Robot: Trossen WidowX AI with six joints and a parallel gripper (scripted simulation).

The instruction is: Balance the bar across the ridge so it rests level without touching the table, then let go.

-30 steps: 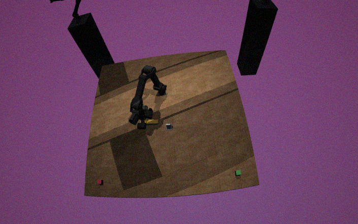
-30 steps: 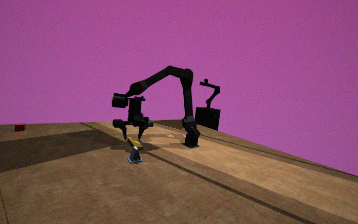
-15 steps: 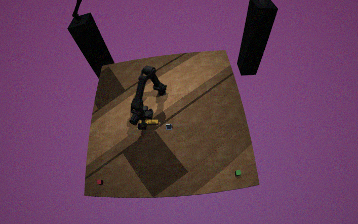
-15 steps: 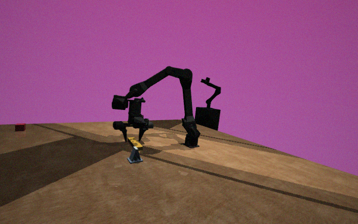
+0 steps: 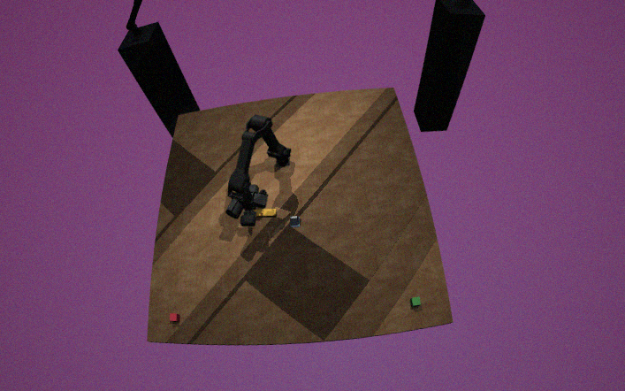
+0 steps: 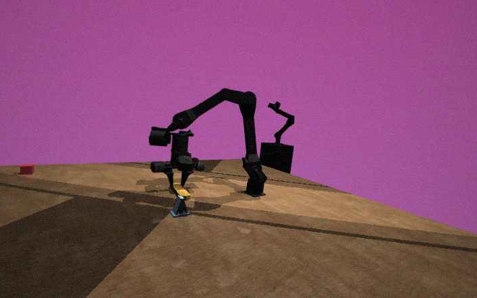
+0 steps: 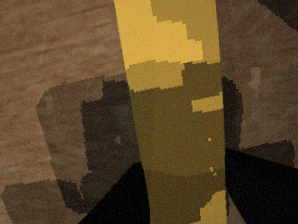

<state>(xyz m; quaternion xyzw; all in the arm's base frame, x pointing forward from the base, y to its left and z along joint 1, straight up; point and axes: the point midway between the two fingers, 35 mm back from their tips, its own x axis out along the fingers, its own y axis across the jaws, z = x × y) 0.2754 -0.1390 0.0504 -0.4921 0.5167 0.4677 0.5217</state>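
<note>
The yellow bar (image 5: 267,212) (image 6: 182,191) (image 7: 172,120) lies with its long side running toward the ridge. The small blue-grey ridge (image 5: 294,221) (image 6: 179,207) stands upright on its base plate. In the top view a gap separates the bar's near end from the ridge; the bar is not on it. My gripper (image 6: 178,184) (image 7: 181,165) points down and is shut on the bar, one black finger against each long side. The bar's far end is hidden under the gripper in the top view. I cannot tell whether the bar touches the table.
A red cube (image 5: 174,317) (image 6: 27,168) lies near a table corner. A green cube (image 5: 415,301) lies near another corner in the top view. Dark pillars (image 5: 159,72) (image 5: 448,67) stand beyond the table (image 5: 377,209). Shadows cross the table around the bar and ridge.
</note>
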